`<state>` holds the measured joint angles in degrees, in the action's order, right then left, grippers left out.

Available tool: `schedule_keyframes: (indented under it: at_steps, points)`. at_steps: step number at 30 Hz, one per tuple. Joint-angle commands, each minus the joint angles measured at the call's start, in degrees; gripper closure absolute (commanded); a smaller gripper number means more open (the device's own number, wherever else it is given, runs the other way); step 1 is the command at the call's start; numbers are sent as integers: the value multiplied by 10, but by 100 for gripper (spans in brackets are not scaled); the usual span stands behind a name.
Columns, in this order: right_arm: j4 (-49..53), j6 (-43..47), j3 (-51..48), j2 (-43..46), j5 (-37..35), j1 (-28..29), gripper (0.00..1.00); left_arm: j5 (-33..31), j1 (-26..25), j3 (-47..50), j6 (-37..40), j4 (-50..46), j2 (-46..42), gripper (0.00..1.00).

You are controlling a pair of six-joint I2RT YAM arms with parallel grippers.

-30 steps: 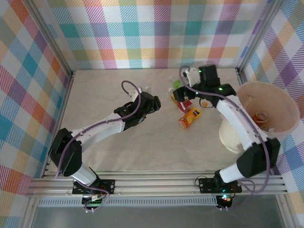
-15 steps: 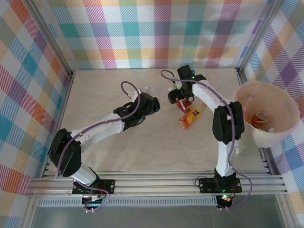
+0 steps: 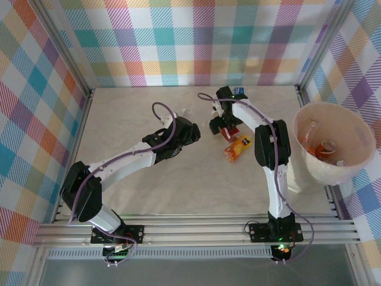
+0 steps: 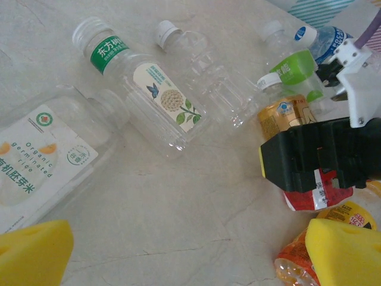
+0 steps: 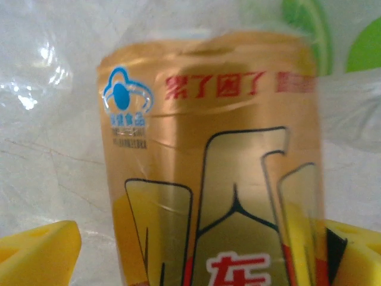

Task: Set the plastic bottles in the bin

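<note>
The right gripper (image 5: 196,250) stands spread astride a gold-labelled bottle (image 5: 208,137) printed with red Chinese characters and a blue logo. The left gripper (image 4: 190,250) gapes empty; at middle left lies a flat bottle (image 4: 41,155) labelled "Organic germinated". The bin (image 3: 315,167) sits at right-centre on the marble table (image 3: 119,119), plaid walls (image 3: 178,42) around.

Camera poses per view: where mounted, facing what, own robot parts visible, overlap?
Top external: above and behind the bases, looking down on the table; both arms, left claw, right claw, bin.
Left wrist: on the left arm, facing down at lying bottles; own yellow fingertips at bottom corners.
Right wrist: close on the gold-labelled bottle, between own yellow pads.
Shared: both wrist views show that bottle.
</note>
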<state>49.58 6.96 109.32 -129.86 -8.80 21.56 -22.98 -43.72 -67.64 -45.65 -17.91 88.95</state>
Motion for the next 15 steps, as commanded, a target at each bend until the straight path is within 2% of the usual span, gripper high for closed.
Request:
schedule_keyframes:
  at_steps: [1, 5, 9, 15]
  points:
    - [25, 10, 18, -15, 19, 0, 6, 10, 3, 2, 0, -1, -5, 0]
    - [23, 6, 21, -27, 10, -1, 9, 24, 2, 0, 9, 7, 0, 0]
    - [11, -5, 16, -22, 6, 0, 20, 32, 3, -3, 12, 13, 3, 0]
    - [-13, -8, -7, 37, 5, 0, 31, 68, 3, -4, 32, 56, 5, 0]
